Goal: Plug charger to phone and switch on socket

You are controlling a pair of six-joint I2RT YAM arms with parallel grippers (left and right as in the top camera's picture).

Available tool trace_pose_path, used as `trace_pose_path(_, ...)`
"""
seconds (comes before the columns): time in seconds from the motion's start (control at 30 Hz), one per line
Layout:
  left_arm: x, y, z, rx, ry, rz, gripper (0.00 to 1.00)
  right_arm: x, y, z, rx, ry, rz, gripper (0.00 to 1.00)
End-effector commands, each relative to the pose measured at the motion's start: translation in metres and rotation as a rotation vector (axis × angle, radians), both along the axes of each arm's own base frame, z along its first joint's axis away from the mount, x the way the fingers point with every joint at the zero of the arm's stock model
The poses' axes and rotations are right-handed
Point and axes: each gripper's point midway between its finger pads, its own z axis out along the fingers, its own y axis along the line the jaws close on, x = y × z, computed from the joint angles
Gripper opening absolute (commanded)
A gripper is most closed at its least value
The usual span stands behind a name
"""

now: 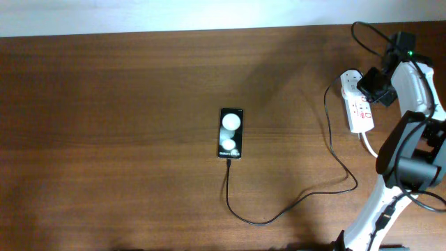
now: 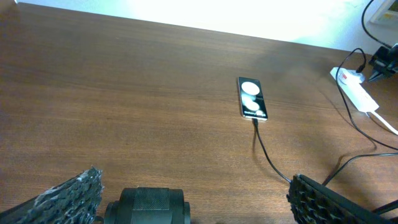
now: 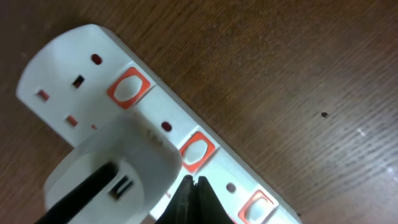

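Overhead: phone (image 1: 231, 132) flat mid-table, black cable (image 1: 279, 209) meeting its lower end and looping right to the power strip (image 1: 360, 115), right gripper (image 1: 368, 89) over that. Only the right wrist shows its tips pinched together, empty, at the strip by a red switch (image 3: 198, 151) and a white plug block (image 3: 118, 168). Left wrist: left gripper (image 2: 196, 183) spread wide, empty, well short of the phone.
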Motion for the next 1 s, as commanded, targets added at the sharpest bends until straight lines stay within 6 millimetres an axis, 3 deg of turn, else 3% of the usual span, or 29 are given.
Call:
trace_pose_path(0.0, -0.002, 0.001, 0.001, 0.016, -0.014, -0.002, 0.99, 0.003, -0.009, -0.009, -0.019, 0.009, -0.003, 0.04)
trace_pose_path(0.3, -0.002, 0.001, 0.001, 0.016, -0.015, -0.002, 0.99, 0.011, -0.011, -0.008, -0.029, -0.021, -0.002, 0.04)
trace_pose_path(0.57, -0.002, 0.001, 0.001, 0.016, -0.014, -0.002, 0.99, 0.001, 0.004, -0.024, 0.039, 0.008, 0.015, 0.04)
trace_pose_path(0.97, -0.001, 0.0, 0.002, 0.014, -0.021, -0.004, 0.99, 0.001, 0.005, -0.025, 0.043, 0.008, 0.016, 0.04)
